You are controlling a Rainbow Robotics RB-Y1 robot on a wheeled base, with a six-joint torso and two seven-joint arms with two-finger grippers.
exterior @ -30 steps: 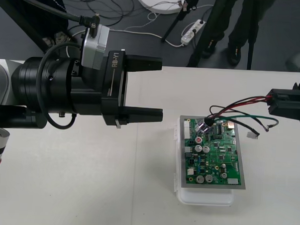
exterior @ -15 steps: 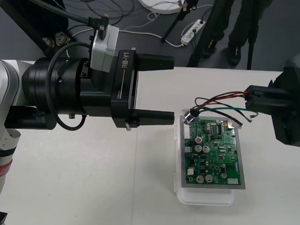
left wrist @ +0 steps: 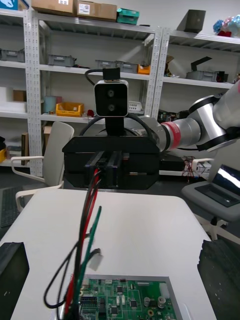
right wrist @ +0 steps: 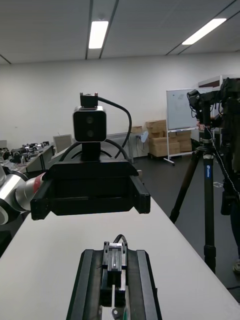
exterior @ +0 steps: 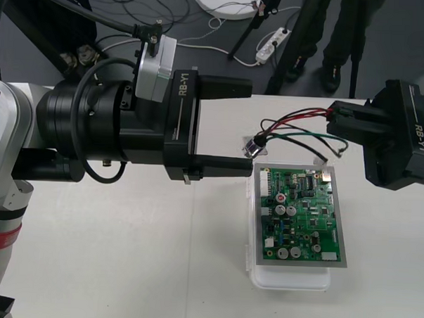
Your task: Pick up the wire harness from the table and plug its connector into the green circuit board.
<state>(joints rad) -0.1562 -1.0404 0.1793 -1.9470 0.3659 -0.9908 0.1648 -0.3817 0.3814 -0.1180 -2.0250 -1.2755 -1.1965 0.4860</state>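
The right gripper (exterior: 334, 124) hangs over the far side of the table (exterior: 123, 254) with its black fingers (right wrist: 90, 285) pressed together on one end of the wire harness (exterior: 304, 137). From there the red, black and green wires arc out toward the left gripper (exterior: 250, 125). The round metal socket (exterior: 255, 147) dangles at their free end, above the table and just beyond the far-left corner of the green circuit board (exterior: 302, 218). The board sits untouched on its white base (exterior: 291, 279). The left gripper faces the harness with its fingers (left wrist: 11, 267) spread wide, and its lower fingertip is just beside the socket. Nothing lies between those fingers, and no part of the harness is plugged into the board. A small pale connector (left wrist: 96, 260) hangs on one strand above the board's far edge, and the black plug sits inside the right gripper's pinch. The main risk seems to be a bad handover. The socket hangs loose on thin wires and could swing or twist, so the left fingers might close on a bare strand or on nothing at all. If the right gripper lets go before the left has a firm hold, the harness would probably drop onto the board or the table. The two grippers stand close and face each other, so a careless advance could knock their fingers together or pull the wires out of the pinch. The slack loops could also snag on the board's tall components.
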